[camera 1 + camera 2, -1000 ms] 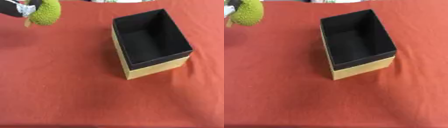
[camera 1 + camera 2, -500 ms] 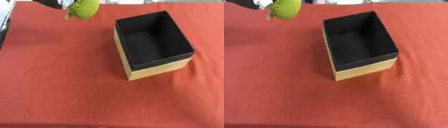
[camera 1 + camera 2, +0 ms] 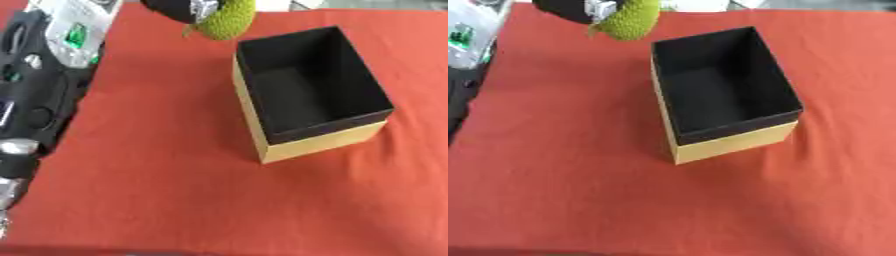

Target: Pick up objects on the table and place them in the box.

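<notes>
At the top of the frame, your left hand (image 3: pixel 179 9) is curled around the bumpy, yellow-green round fruit (image 3: pixel 227 19), carrying it clear of the red cloth-covered table (image 3: pixel 157 165). The fruit hangs just beyond the upper-left corner of the open cardboard box with the black lining (image 3: pixel 308 92), which looks empty, and still has to move over the box before it can drop in. Your right hand is out of view.
</notes>
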